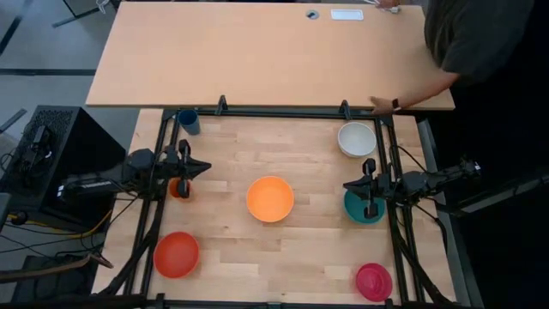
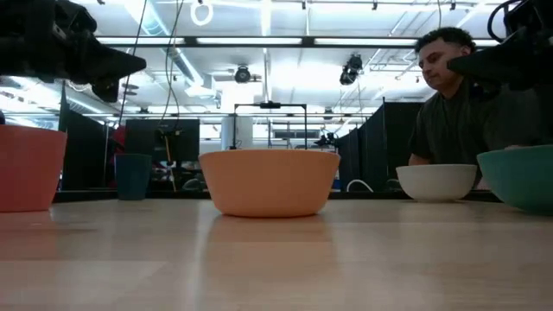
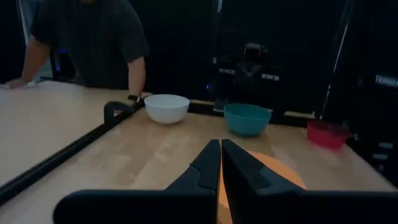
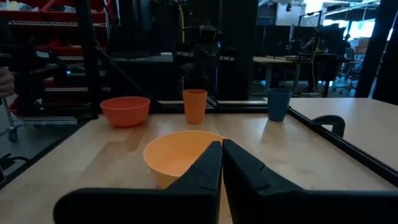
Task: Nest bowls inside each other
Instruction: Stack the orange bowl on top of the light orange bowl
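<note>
Your left end effector [image 1: 206, 167] and right end effector [image 1: 346, 185] are hovering pinched together, empty, flanking the yellow-orange round plastic bowl [image 1: 270, 199] mid-table [image 1: 232, 249]. The right arm is partly hiding the teal plastic bowl [image 1: 358, 209]. Partly legible white writing on the black surface behind.

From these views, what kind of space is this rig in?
Likely a robotics lab or workshop: open ceiling with strip lights, black curtained bays, more workbenches behind, and a person beside the wooden table.
</note>
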You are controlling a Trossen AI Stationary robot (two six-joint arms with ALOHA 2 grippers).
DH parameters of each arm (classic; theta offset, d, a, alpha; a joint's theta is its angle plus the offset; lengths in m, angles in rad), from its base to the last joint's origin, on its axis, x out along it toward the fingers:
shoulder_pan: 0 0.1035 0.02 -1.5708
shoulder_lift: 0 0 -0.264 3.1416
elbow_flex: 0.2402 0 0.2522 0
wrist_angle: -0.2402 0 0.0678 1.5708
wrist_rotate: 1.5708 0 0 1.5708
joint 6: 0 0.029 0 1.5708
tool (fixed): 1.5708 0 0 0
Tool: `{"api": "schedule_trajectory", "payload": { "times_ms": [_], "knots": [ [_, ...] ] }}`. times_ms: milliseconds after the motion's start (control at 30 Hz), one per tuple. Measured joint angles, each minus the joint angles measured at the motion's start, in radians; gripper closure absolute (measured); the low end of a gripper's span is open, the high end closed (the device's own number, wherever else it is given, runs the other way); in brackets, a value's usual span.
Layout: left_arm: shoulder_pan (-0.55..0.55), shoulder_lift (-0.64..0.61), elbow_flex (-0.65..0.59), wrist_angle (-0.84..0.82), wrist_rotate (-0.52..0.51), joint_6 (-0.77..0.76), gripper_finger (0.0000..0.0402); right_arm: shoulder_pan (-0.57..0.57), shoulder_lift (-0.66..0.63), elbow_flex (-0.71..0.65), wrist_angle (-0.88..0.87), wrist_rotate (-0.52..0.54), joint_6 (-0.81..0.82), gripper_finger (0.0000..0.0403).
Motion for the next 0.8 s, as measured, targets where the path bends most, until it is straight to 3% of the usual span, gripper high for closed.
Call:
{"api": "schedule_trajectory", "payload": {
  "times_ms": [167,300,533,800],
  "knots": [
    [-0.001,0.024,0.060,-0.135,-0.001,-0.038,0.0399,0.000,0.000,0.000,0.001,0.005,-0.020,0.0403],
    [-0.016,0.080,0.094,-0.208,0.059,-0.047,0.0399,0.000,0.000,0.000,0.001,0.008,-0.023,0.0403],
    [-0.102,0.203,0.109,0.004,0.142,-0.073,0.0400,0.000,0.000,0.000,0.002,0.035,-0.047,0.0403],
    [-0.276,0.365,0.253,-0.091,0.044,-0.042,0.0401,0.000,0.000,0.000,0.002,0.043,-0.047,0.0403]
  ]
}}
